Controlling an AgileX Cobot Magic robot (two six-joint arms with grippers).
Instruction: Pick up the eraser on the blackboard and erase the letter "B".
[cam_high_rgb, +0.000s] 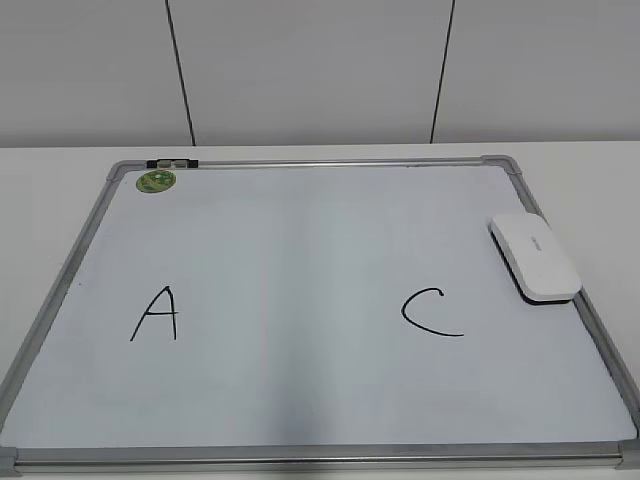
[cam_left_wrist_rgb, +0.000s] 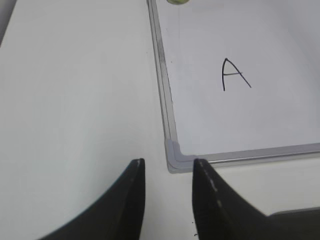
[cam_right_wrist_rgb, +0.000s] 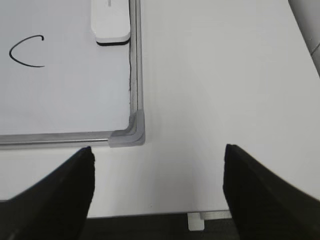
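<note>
1. Right gripper (cam_right_wrist_rgb: 158, 149): jaws spread wide, empty, over the bench (cam_right_wrist_rgb: 210, 75) just off the near right corner of the blackboard (cam_right_wrist_rgb: 131, 132). Risk: descending here would catch the raised frame.
2. Left gripper (cam_left_wrist_rgb: 167, 162): jaws narrowly parted, empty, above the near left corner. Risk: a careless reach would shove the board.
3. Eraser (cam_high_rgb: 533, 256): lying flat on the board's right edge, its outer end just inside the frame. Risk: you could pinch glossy plastic off-centre and it may slip or skid.
4. Letter "C" (cam_high_rgb: 430, 312) and letter "A" (cam_high_rgb: 155, 313): intact. Risk: you could wipe either by mistake.
5. Letter "B": none visible; the space between is bare. Check before wiping.
</note>
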